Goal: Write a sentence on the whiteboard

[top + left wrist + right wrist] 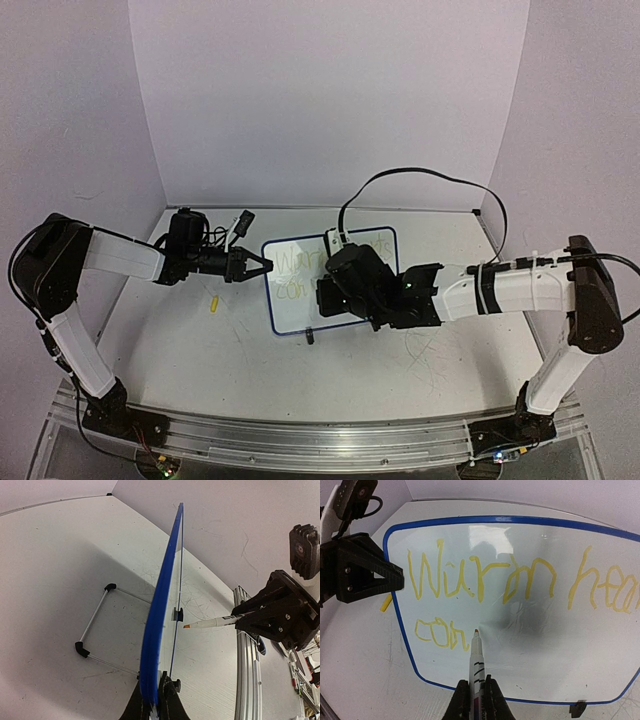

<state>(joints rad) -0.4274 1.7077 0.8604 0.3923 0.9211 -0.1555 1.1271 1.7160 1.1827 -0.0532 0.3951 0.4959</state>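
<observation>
The whiteboard (296, 300) stands propped mid-table, with a blue frame; it also shows in the right wrist view (535, 625). The sentence (480, 575) is in yellow: "Warm hea…" on the top line and "con" below. My left gripper (262, 266) is shut on the board's left edge (159, 615). My right gripper (335, 295) is shut on a white marker (476, 665). The marker's orange tip is just right of "con". In the left wrist view the marker (210, 623) points at the board face with a small gap.
A yellow marker cap (214, 303) lies on the table left of the board. The board's wire stand (92, 625) reaches out behind it. A black cable (420, 175) arcs over the right arm. White walls close in the back and sides.
</observation>
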